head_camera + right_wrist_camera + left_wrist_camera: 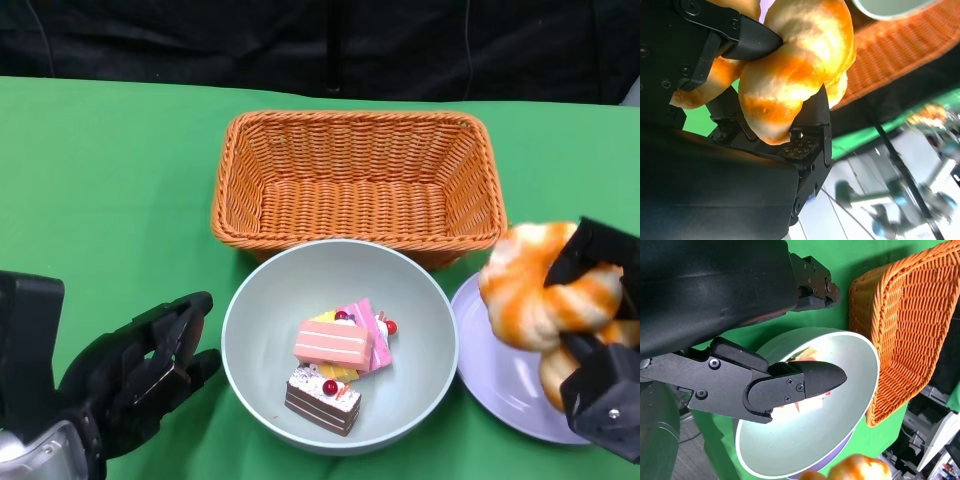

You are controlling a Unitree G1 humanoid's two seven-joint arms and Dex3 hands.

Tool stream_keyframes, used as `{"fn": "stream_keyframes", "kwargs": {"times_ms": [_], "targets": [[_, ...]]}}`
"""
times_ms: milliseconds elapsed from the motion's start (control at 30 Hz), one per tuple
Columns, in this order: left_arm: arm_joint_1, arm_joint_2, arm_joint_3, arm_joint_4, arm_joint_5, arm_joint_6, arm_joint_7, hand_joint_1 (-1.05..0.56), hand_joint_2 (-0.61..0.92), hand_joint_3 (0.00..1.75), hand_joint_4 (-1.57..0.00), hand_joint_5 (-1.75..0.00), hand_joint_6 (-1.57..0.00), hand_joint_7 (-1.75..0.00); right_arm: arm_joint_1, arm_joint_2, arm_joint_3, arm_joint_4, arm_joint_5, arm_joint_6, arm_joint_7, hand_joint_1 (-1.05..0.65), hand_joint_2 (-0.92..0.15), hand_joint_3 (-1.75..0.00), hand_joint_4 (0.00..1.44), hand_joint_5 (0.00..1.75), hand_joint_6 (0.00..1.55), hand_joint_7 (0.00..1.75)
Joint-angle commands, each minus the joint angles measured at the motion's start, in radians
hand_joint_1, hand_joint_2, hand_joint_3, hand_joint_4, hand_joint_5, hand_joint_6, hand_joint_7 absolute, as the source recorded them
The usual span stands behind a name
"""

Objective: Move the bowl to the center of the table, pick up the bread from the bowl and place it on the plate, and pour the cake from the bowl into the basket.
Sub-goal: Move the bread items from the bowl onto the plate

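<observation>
Golden-orange bread (545,290) sat clamped in the right hand (590,340) at the frame's right edge, held above the lilac plate (500,375). It looked light and squashy, so a soft grip across its plump middle seemed safest. Its long axis ran roughly left to right, tilted a little. Left hand (140,375), lower left, was released and holding nothing, just beside the grey bowl (250,330) with cake slices (335,365), which touched the wicker basket (355,175) on the green counter (100,200).
</observation>
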Motion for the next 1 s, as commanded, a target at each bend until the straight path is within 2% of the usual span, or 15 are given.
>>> {"fn": "stream_keyframes", "kwargs": {"times_ms": [33, 67, 133, 167, 200, 233, 300, 400, 467, 533, 700, 833, 1000], "targets": [[0.012, 0.014, 0.01, -0.026, -0.006, -0.002, -0.007, -0.72, 0.92, 0.6, 0.0, -0.31, -0.15, 0.0, -0.016, -0.034, 0.013, 0.05, 0.013, -0.012, 0.007, -0.11, -0.28, -1.46, 0.91, 1.71, 0.89, 1.22], [0.014, 0.013, 0.012, -0.029, -0.008, 0.002, -0.004, -0.72, 0.92, 0.6, 0.0, -0.32, -0.15, 0.0, -0.02, -0.038, 0.022, 0.059, 0.01, 0.001, 0.016, -0.11, -0.28, -1.44, 0.91, 1.7, 0.91, 1.16], [0.017, 0.013, 0.014, -0.036, -0.009, 0.006, -0.001, -0.72, 0.92, 0.58, 0.0, -0.32, -0.16, -0.01, -0.024, -0.046, 0.038, 0.066, -0.002, 0.03, 0.037, -0.19, -0.41, -1.11, 0.8, 1.57, 0.91, 0.73], [0.021, 0.016, 0.009, -0.045, -0.001, 0.003, 0.002, -0.72, 0.92, 0.57, 0.0, -0.32, -0.16, -0.01, -0.025, -0.051, 0.044, 0.069, -0.003, 0.045, 0.052, -0.22, -0.47, -0.97, 0.76, 1.41, 0.92, 0.56], [0.025, 0.021, 0.002, -0.054, 0.01, -0.004, 0.003, -0.72, 0.92, 0.56, 0.0, -0.3, -0.16, -0.01, -0.026, -0.055, 0.05, 0.068, -0.004, 0.057, 0.065, -0.27, -0.55, -0.76, 0.73, 1.17, 0.88, 0.39], [0.031, 0.027, -0.009, -0.065, 0.029, -0.021, 0.006, -0.71, 0.92, 0.55, 0.0, -0.28, -0.15, 0.0, -0.027, -0.063, 0.057, 0.066, -0.009, 0.077, 0.083, -0.32, -0.69, -0.49, 0.71, 0.9, 0.84, 0.21], [0.045, 0.044, -0.032, -0.079, 0.073, -0.065, 0.003, -0.72, 0.92, 0.5, 0.0, -0.28, -0.16, -0.01, -0.029, -0.076, 0.073, 0.059, -0.021, 0.112, 0.116, -0.45, -0.87, -0.2, 0.6, 0.59, 0.67, 0.05], [0.073, 0.099, -0.092, -0.101, 0.201, -0.197, -0.001, -0.69, 0.92, 0.49, -0.01, -0.32, -0.18, -0.01, -0.029, -0.096, 0.097, 0.047, -0.045, 0.145, 0.15, -0.62, -0.92, -0.19, 0.32, 0.37, 0.37, 0.0], [0.091, 0.134, -0.124, -0.108, 0.289, -0.297, 0.001, -0.67, 0.92, 0.5, -0.01, -0.34, -0.17, -0.01, -0.024, -0.098, 0.106, 0.033, -0.058, 0.156, 0.148, -0.68, -0.92, -0.21, 0.21, 0.31, 0.26, 0.0], [0.108, 0.181, -0.162, -0.108, 0.414, -0.427, 0.02, -0.68, 0.92, 0.48, 0.0, -0.47, -0.2, -0.02, -0.02, -0.099, 0.117, 0.021, -0.08, 0.17, 0.142, -0.73, -0.92, -0.25, 0.11, 0.27, 0.17, 0.0], [0.133, 0.263, -0.187, -0.084, 0.623, -0.699, 0.051, -0.76, 0.92, 0.5, 0.0, -0.55, -0.21, -0.02, -0.015, -0.102, 0.136, -0.014, -0.134, 0.205, 0.139, -0.76, -0.92, -0.29, 0.03, 0.25, 0.11, 0.0], [0.158, 0.362, -0.164, -0.083, 0.759, -0.918, 0.062, -0.75, 0.92, 0.48, 0.0, -0.43, -0.2, -0.01, -0.011, -0.097, 0.143, -0.044, -0.164, 0.235, 0.146, -0.8, -0.92, -0.31, 0.01, 0.27, 0.08, 0.0], [0.162, 0.435, -0.126, -0.039, 0.797, -1.169, 0.059, -0.78, 0.92, 0.42, 0.0, -0.46, -0.25, -0.03, -0.001, -0.096, 0.15, -0.092, -0.198, 0.278, 0.161, -0.85, -0.92, -0.36, 0.0, 0.29, 0.06, 0.0]]}}
